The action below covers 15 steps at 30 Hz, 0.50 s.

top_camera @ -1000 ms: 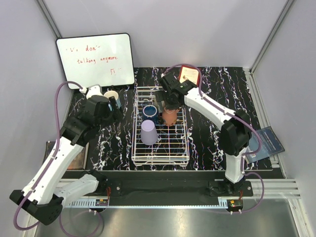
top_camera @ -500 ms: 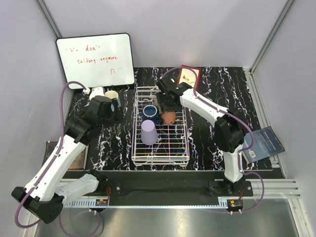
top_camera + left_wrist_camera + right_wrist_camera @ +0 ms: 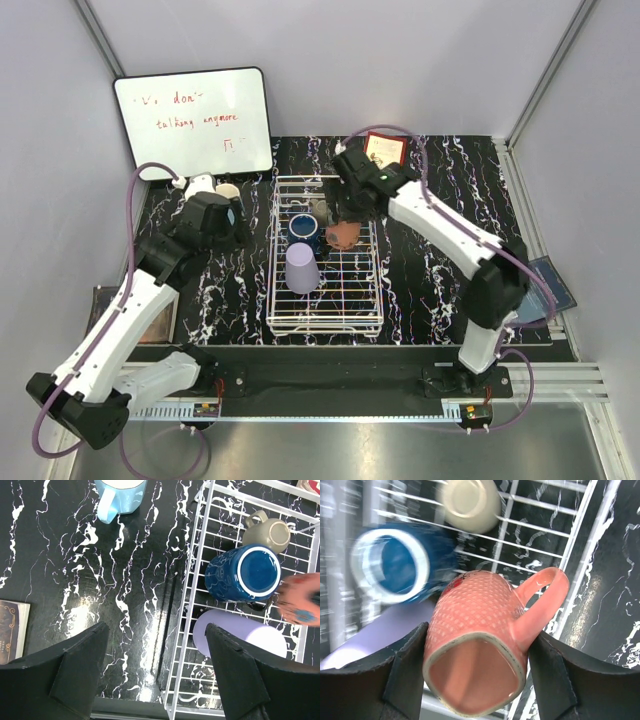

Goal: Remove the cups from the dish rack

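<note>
**Right gripper**: closed on the salmon mug. 1 finger presses each side of the mug body. The mug is tilted, its mouth toward the wrist camera, and its handle sticks out past the finger on the right of that view. It hangs over the dish rack; whether it touches the wires cannot be told.

**Cups beneath the right gripper:** 3 cups lie in the rack.
- The dark blue mug is just beyond the finger on the left of the view, mouth down.
- The grey-beige cup is further ahead of the fingertips.
- The lavender tumbler is mouth down, on the near side of the dark blue mug.

**Left gripper**: jaws wide apart, holding nothing. It hovers over the table, just outside the rack wall. The light blue mug stands on the table ahead of its fingertips.
</note>
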Each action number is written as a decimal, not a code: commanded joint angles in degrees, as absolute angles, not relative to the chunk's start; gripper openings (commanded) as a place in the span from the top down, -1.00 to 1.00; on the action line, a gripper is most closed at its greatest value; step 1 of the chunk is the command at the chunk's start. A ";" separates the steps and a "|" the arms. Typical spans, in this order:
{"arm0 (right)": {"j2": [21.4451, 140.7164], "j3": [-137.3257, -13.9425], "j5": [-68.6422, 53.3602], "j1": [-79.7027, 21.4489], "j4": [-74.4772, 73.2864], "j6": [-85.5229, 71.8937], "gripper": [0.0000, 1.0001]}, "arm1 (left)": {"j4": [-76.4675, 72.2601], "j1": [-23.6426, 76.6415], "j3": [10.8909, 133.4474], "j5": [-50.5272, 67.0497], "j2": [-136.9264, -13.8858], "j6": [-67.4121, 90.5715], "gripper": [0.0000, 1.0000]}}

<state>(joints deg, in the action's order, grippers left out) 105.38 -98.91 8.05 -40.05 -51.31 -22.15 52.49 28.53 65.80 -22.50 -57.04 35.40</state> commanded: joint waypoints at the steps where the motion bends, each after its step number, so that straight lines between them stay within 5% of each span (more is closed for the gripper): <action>1: 92.30 -105.72 3.54 -40.87 -50.27 -24.78 1.00 | 47.73 28.74 66.18 -21.19 -57.65 34.80 -0.66; 9: 73.94 -94.95 -14.10 -35.61 -35.03 -32.68 1.00 | 38.34 28.57 63.20 -11.00 -57.22 36.30 -0.66; 15: 60.30 -61.76 -37.23 -22.78 2.19 -53.67 1.00 | 19.01 27.87 54.94 4.90 -52.56 41.74 -0.68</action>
<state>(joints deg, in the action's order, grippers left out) 63.81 -78.30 -18.48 -28.64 -27.49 -37.67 35.77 28.51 58.92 -8.51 -56.53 37.56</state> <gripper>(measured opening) 0.745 0.828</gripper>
